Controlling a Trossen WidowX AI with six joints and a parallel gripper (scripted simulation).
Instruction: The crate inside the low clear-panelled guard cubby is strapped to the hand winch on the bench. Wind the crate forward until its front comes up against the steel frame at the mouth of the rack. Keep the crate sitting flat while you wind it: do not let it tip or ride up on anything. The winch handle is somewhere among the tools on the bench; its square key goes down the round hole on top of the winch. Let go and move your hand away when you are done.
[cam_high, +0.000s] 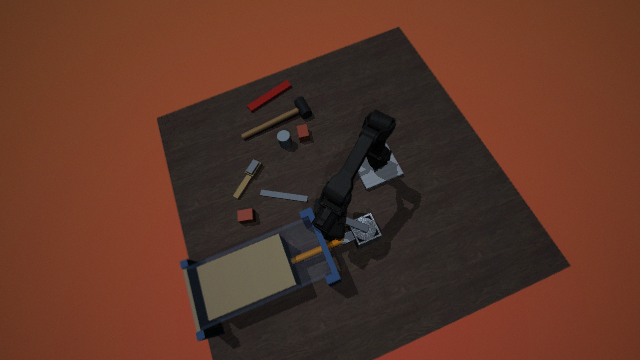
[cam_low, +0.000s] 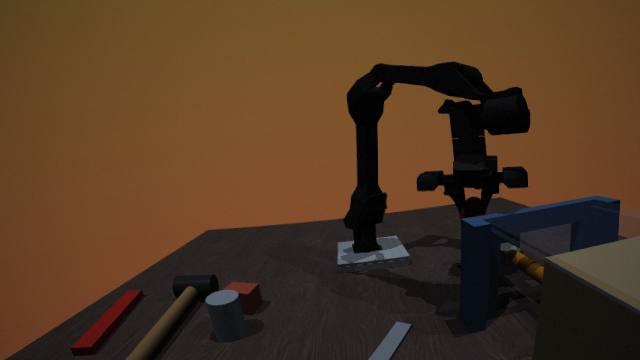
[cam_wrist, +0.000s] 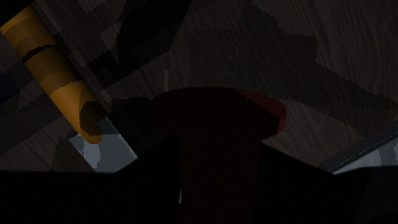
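Observation:
The winch handle's grey arm lies over the top of the winch. My gripper points down, shut on the handle's red knob, between the winch and the blue steel frame. The frame hides the key and hole in the exterior view. The tan crate sits flat in the guard cubby, with a gap between its front and the frame. The orange strap runs from the crate through the frame towards the winch.
A grey bar, a red block and a brush lie beside the cubby. Farther off are a mallet, a grey cylinder, another red block and a red bar.

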